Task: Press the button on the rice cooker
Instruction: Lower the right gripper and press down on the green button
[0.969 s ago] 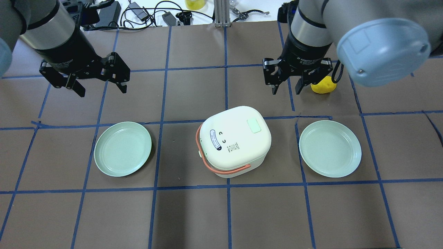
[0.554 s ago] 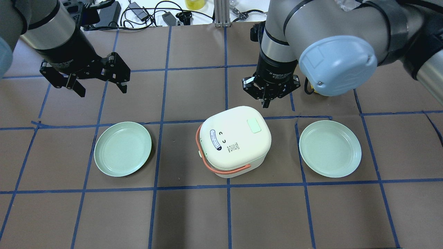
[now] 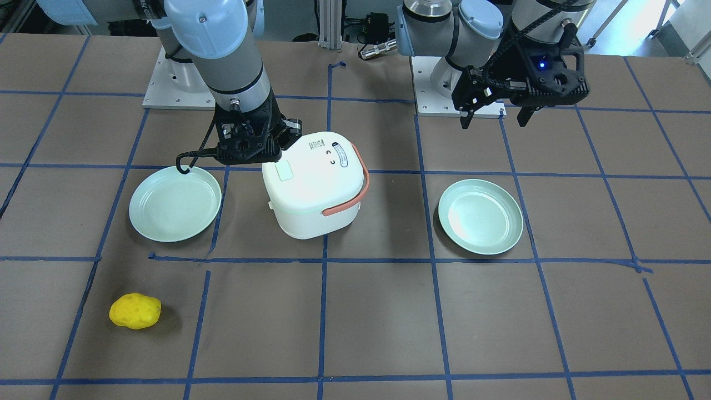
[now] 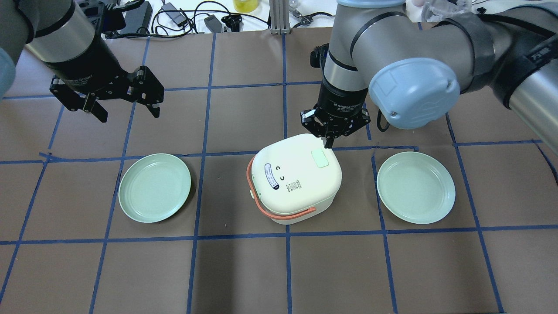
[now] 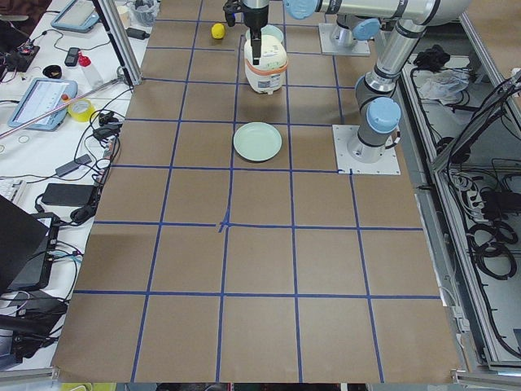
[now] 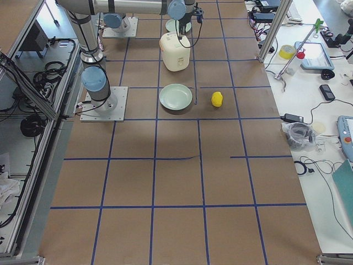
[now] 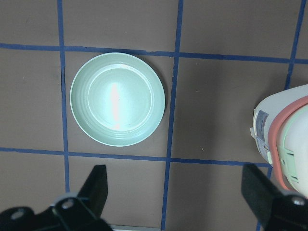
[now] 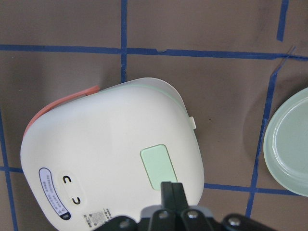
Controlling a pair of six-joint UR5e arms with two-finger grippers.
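The white rice cooker (image 4: 296, 179) with an orange handle stands mid-table; its pale green button (image 4: 319, 158) is on the lid. My right gripper (image 4: 329, 141) is shut and empty, pointing down over the lid's far edge, just beyond the button. In the right wrist view the shut fingertips (image 8: 172, 190) sit right beside the button (image 8: 161, 167); I cannot tell whether they touch the lid. In the front view the right gripper (image 3: 266, 155) is next to the button (image 3: 285, 170). My left gripper (image 4: 129, 114) is open and empty, hovering over the table's far left.
Two pale green plates lie on either side of the cooker, one left (image 4: 154, 187) and one right (image 4: 416, 187). A yellow lumpy object (image 3: 135, 311) lies on the table beyond the right plate. Cables and gear lie past the far edge.
My right arm has swung from the far right toward the cooker and lowered; its gripper went from open to shut. The left arm has not moved.
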